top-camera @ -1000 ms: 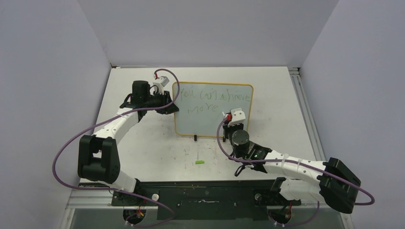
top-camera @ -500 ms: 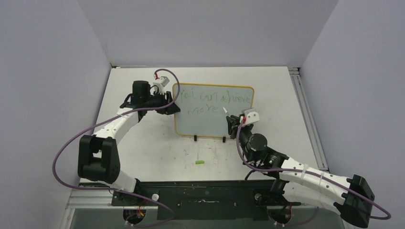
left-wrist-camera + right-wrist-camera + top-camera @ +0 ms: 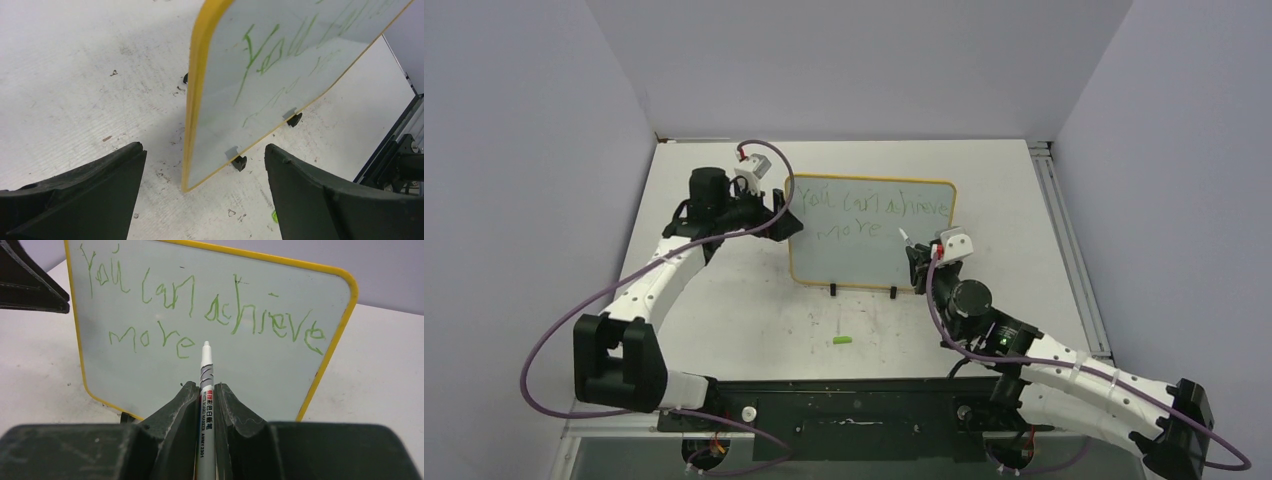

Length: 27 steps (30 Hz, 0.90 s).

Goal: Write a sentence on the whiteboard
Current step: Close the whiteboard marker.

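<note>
The right end effector [image 3: 205, 390] is clamped shut on a slim white marker pen [image 3: 206, 365], gripped along its barrel, with the tip bare and pointing at the board just past the word "more". In front of it stands the rectangular pale grey-white whiteboard with rounded corners and a thin yellow-orange frame [image 3: 280, 355]. It carries the thin green handwritten sentence [image 3: 200, 320] in two lines, which reads "You can achieve more". By that the writing looks finished, or close to it. The left end effector [image 3: 202, 150] has its jaws spread wide on either side of the board's left edge, and neither finger touches the frame. The board sits upright in the middle of the scuffed white worktop [image 3: 754, 310] on two small black clip feet [image 3: 239, 162]. A small green cap [image 3: 842, 341] lies on the worktop nearer the arm bases, well apart from the board. The board looks thin, stiff and light, so on such narrow feet it would probably tip or slide under a push from the pen. Its glossy face is likely slippery, and the ink would smear. The yellow frame at a side edge, clear of the lettering, seems the best place to hold it.
</note>
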Available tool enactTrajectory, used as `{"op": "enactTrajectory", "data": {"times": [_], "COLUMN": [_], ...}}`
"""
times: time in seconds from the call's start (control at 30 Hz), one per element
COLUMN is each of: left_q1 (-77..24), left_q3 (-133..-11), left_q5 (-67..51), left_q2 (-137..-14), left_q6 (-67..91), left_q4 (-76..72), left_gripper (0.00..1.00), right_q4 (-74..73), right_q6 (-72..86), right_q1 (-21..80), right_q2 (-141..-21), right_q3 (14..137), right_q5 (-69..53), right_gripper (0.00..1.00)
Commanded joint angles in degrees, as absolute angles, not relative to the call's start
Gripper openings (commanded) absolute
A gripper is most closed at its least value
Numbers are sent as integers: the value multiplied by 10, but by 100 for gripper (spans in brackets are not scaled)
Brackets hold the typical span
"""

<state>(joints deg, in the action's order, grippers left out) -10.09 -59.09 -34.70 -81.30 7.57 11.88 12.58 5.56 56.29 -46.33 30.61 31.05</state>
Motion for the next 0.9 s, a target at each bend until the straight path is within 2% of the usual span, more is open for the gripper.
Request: {"op": "enactTrajectory", "data": {"times": [0.0, 0.23, 0.43, 0.53, 0.73, 0.87], "left_q1": [-101, -145, -285, -395, -615, -670], "left_q3": [-579, -540, -462, -410, -337, -328], "left_q5": [-292, -169, -110, -64, 83, 111], "left_q2": [-741, -623, -498, -463, -527, -604], "left_q6": [57, 43, 82, 139, 245, 265], "left_q4": [118, 115, 124, 128, 123, 95], "left_gripper": [88, 87, 85, 83, 79, 79], "right_q4": [105, 30, -55, -89, -153, -148], "right_q6": [52, 86, 112, 133, 206, 208], "right_q1": [565, 565, 563, 564, 563, 561], "right_q2": [-437, -439, -438, -430, -395, -350], "right_q3": [333, 358, 374, 373, 366, 355], "right_q5": [320, 307, 291, 289, 411, 418], "right_gripper": [5, 5, 5, 5, 5, 5]}}
